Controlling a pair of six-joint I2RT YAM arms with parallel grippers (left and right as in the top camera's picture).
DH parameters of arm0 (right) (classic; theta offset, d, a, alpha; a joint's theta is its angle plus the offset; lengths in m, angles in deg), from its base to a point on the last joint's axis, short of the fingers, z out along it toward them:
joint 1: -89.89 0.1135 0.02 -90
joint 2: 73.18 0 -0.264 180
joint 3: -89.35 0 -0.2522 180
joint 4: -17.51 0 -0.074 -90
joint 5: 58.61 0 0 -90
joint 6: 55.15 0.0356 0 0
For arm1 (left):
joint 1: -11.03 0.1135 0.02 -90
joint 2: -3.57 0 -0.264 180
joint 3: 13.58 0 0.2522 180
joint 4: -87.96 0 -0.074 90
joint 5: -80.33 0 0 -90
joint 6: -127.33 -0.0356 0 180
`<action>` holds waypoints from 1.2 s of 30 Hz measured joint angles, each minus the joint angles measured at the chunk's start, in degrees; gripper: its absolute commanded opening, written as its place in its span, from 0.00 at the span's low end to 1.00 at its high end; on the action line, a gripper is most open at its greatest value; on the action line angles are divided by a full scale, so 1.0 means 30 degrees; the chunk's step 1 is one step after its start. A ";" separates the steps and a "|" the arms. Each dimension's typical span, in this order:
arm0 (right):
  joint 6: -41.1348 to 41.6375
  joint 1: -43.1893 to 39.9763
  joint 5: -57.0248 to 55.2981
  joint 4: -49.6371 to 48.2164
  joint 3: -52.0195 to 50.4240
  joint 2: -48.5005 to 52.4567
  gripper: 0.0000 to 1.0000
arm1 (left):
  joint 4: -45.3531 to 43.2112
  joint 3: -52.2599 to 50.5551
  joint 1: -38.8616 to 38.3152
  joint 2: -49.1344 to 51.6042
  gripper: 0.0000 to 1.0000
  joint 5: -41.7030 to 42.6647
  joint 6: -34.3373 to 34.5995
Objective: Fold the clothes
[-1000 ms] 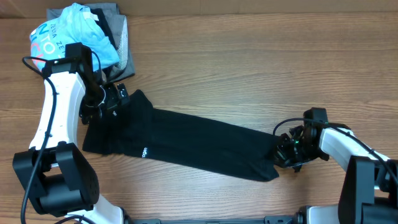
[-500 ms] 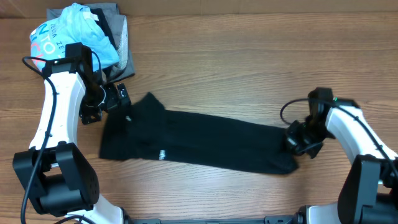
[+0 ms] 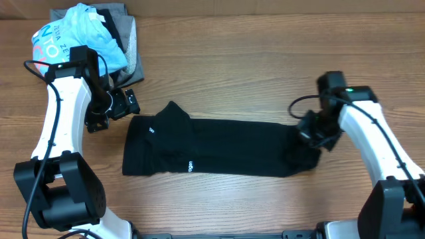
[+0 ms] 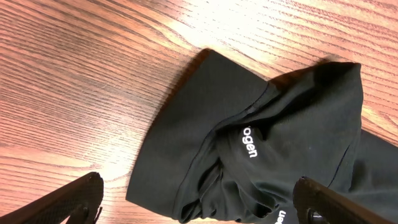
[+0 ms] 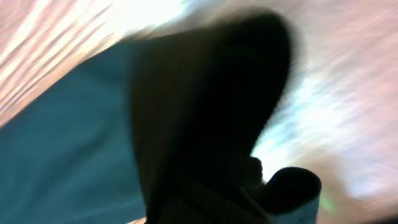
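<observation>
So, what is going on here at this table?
Two robot arms are folding a black T-shirt, which lies as a long folded strip on the wooden table. The right end effector is shut on its right end. The left end effector is open, just beside the shirt's left end, holding nothing.

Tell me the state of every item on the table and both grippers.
black T-shirt: folded into a long strip, right end lifted off the table.
right gripper: shut on the black T-shirt's right end.
left gripper: open, empty, beside the black T-shirt's left end.
light blue tee: crumpled, on top of the grey garments.
grey garments: piled, mostly covered.
</observation>
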 measured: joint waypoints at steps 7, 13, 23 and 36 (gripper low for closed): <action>0.0153 0.4444 0.2055 -0.2470 0.0007 0.0000 0.06 | 0.0000 0.0000 0.0000 0.0000 1.00 0.0000 0.0000; 0.1188 0.7446 0.2871 -0.3198 0.0007 0.0000 0.08 | 0.0000 0.0000 0.0000 0.0000 1.00 -0.0007 0.0000; 0.2674 1.0295 0.3147 -0.5166 0.0007 0.0000 0.12 | 0.0007 0.0000 0.0000 0.0000 1.00 0.0000 0.0000; 0.3264 1.0695 0.3206 -0.6266 0.0007 0.0459 0.22 | 0.0087 0.0000 0.0000 0.0000 1.00 0.0000 0.0000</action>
